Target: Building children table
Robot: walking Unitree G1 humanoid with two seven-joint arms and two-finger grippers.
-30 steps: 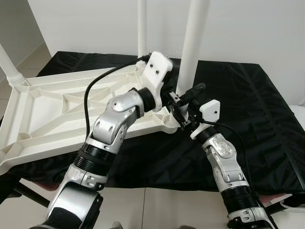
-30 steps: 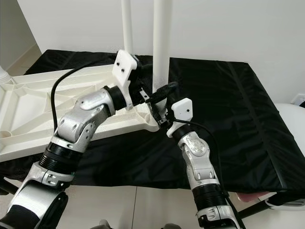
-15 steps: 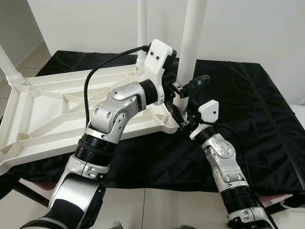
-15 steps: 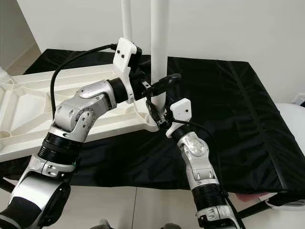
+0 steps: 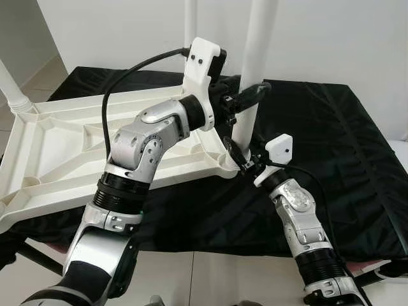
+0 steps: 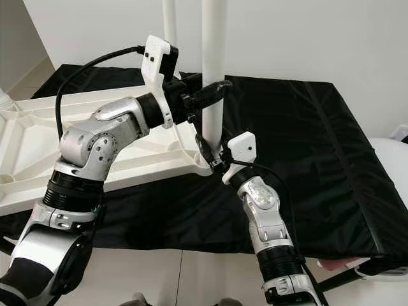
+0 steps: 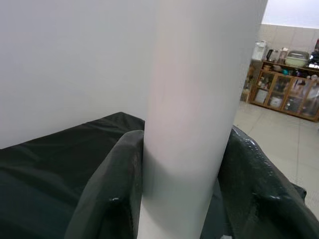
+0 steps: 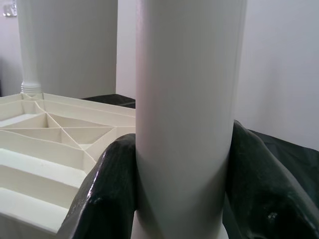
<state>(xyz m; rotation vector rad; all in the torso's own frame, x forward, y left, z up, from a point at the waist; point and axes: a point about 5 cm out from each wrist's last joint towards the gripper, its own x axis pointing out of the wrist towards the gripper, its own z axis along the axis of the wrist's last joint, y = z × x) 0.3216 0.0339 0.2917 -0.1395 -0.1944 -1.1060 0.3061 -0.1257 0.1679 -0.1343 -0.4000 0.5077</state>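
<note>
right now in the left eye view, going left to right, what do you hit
far-left table leg → upturned white tabletop → left gripper on the near table leg → right gripper lower on that leg → black cloth

Head looks down; wrists close on leg (image 7: pixel 189 114).

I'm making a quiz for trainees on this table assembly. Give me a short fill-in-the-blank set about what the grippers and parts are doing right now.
1. Both grippers are closed on the same white table ____.
2. The left gripper grips that leg ____ than the right gripper.
3. The white tabletop lies upside down on a ____ cloth.
4. The leg stands at the tabletop's corner ____ to the robot's right arm.

Missing words: leg; higher; black; nearest
</note>
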